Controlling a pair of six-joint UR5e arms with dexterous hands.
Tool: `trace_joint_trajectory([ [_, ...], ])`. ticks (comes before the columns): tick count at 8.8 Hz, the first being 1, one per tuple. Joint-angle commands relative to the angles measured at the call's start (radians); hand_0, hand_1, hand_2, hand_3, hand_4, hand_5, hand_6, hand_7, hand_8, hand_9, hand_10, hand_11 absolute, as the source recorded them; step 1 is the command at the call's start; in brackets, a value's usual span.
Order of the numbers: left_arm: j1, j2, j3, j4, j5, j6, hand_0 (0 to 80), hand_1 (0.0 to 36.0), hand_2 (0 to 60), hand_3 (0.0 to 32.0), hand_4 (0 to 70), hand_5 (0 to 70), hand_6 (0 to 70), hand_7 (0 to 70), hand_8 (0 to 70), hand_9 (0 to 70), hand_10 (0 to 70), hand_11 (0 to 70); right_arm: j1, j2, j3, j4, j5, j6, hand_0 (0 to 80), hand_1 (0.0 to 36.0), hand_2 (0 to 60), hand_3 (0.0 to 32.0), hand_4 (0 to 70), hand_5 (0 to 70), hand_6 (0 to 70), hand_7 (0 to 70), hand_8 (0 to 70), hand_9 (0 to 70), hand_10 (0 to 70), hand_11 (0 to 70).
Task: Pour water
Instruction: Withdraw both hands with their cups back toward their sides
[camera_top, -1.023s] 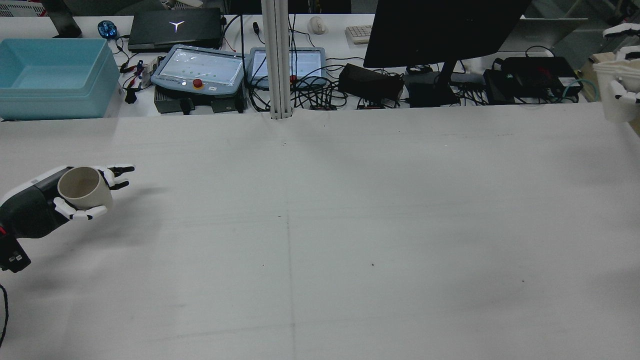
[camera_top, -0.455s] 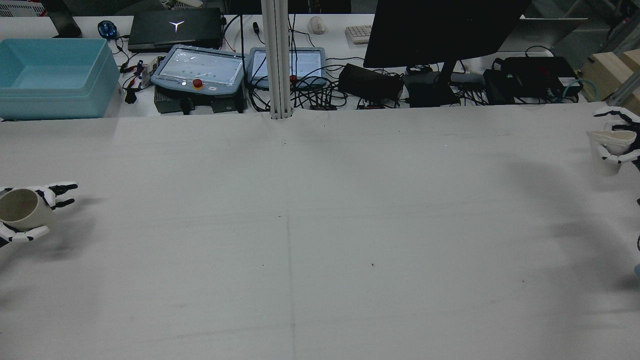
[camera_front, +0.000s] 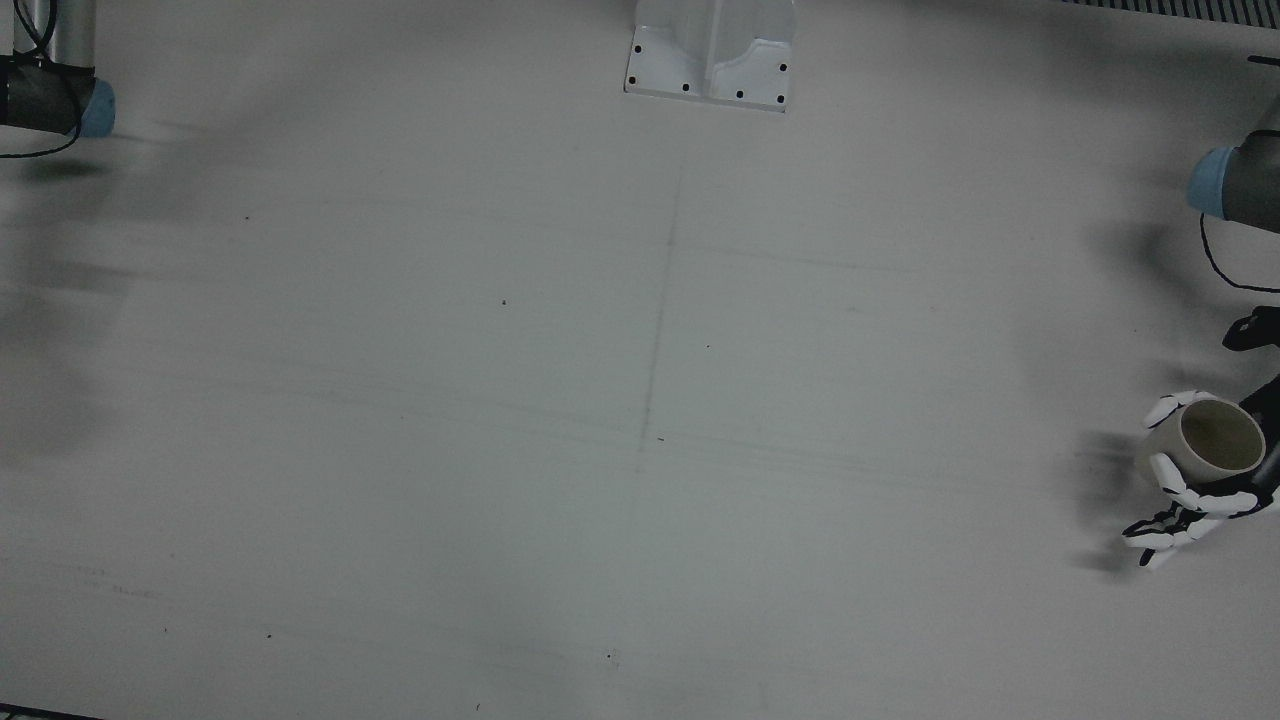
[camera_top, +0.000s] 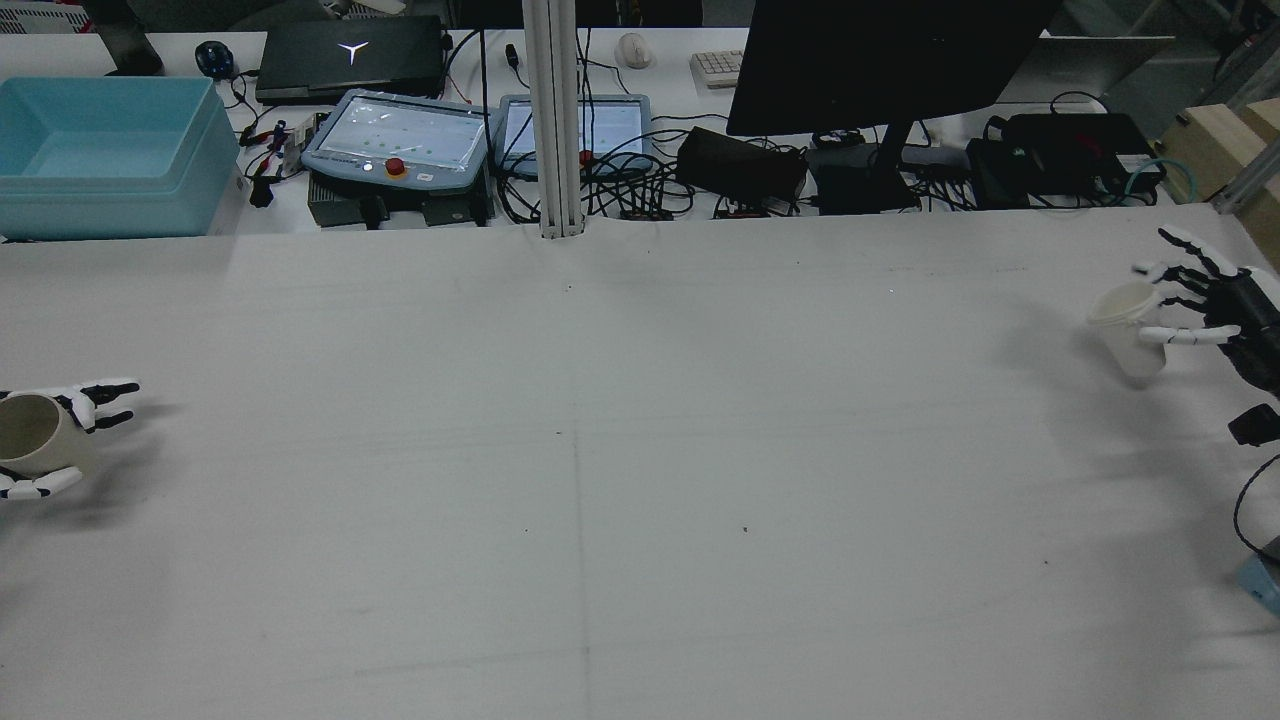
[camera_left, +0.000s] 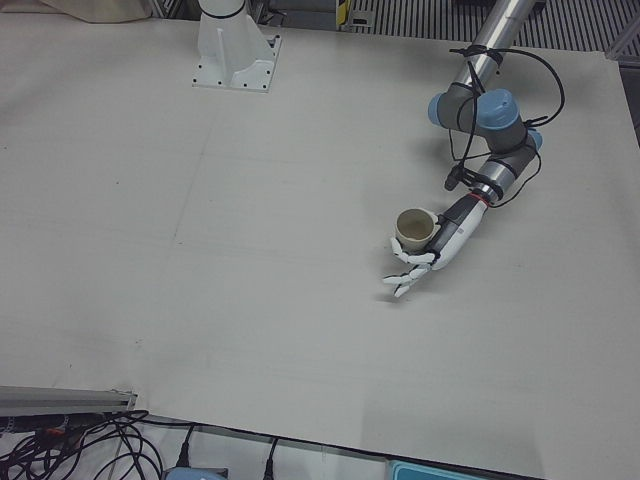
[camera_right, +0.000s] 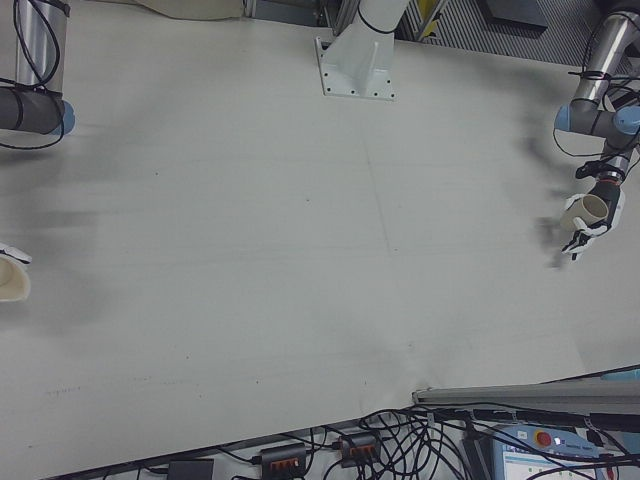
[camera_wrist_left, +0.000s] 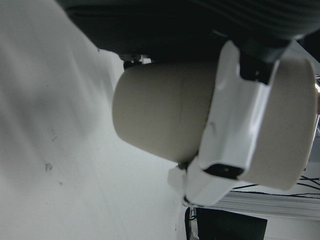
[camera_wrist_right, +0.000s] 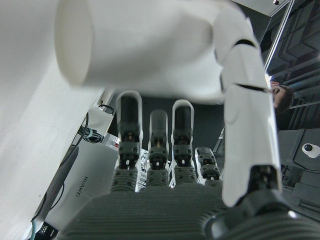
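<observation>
My left hand (camera_top: 88, 402) is shut on a beige cup (camera_top: 28, 432) at the table's left edge in the rear view. The cup is upright with its mouth up. The hand also shows in the front view (camera_front: 1185, 505) with the cup (camera_front: 1215, 445), in the left-front view (camera_left: 430, 255) and in its own view (camera_wrist_left: 240, 130). My right hand (camera_top: 1215, 305) holds a white paper cup (camera_top: 1125, 320), tilted, at the table's right edge. Its thumb lies across the cup and its other fingers are spread. The right hand view shows the cup (camera_wrist_right: 150, 45) against the hand (camera_wrist_right: 160, 165). I cannot see whether either cup holds water.
A blue bin (camera_top: 105, 150), teach pendants (camera_top: 400, 140), a monitor (camera_top: 880, 60) and cables stand beyond the table's far edge. A metal post (camera_top: 555, 120) rises at the far middle. A wooden box (camera_top: 1215, 140) sits at the far right.
My left hand has moved left and slightly nearer with the beige cup. My right hand has come down from high at the far right and moved inward with the white cup.
</observation>
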Motion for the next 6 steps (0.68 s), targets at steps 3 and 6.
trace_joint_trajectory([
  [3, 0.002, -0.001, 0.139, -0.13, -0.009, 0.066, 80.0, 34.1, 16.2, 0.0, 70.0, 70.0, 14.7, 16.5, 5.8, 3.7, 5.9, 11.2, -0.01, -0.006, 0.012, -0.001, 0.009, 0.074, 51.5, 10.9, 0.0, 32.0, 0.0, 2.8, 0.0, 0.0, 0.0, 0.0, 0.0, 0.0],
  [6, 0.006, -0.015, 0.164, -0.145, -0.012, 0.083, 58.3, 11.3, 0.0, 0.0, 39.8, 12.7, 4.0, 5.5, 1.5, 0.0, 0.0, 0.0, -0.013, 0.0, 0.012, -0.001, 0.009, 0.071, 52.9, 13.8, 0.0, 32.0, 0.0, 3.5, 0.0, 0.0, 0.0, 0.0, 0.0, 0.0],
])
